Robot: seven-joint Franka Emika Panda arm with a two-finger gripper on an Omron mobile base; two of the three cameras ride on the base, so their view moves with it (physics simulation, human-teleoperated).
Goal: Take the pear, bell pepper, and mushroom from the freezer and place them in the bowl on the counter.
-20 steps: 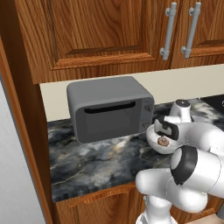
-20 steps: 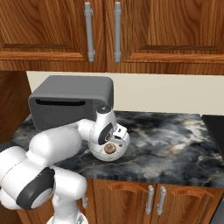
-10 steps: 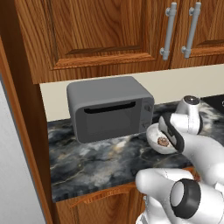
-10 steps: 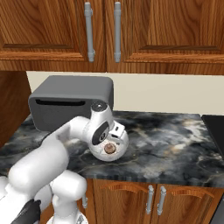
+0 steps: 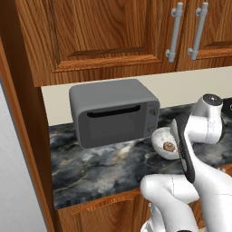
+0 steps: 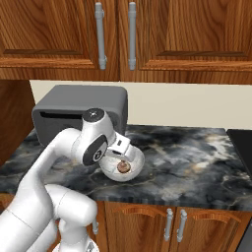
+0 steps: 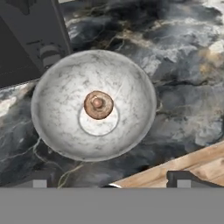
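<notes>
Tool (image 7: pixel 108 185) tips cropped, above bowl (image 7: pixel 57 127).

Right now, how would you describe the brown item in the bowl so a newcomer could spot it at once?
Find the grey microwave on the dark marbled counter; just beside its control-panel end sits a round speckled white bowl. In the bowl's middle lies a small brown mushroom, a round cap with a pale nub, alone in there.
</notes>
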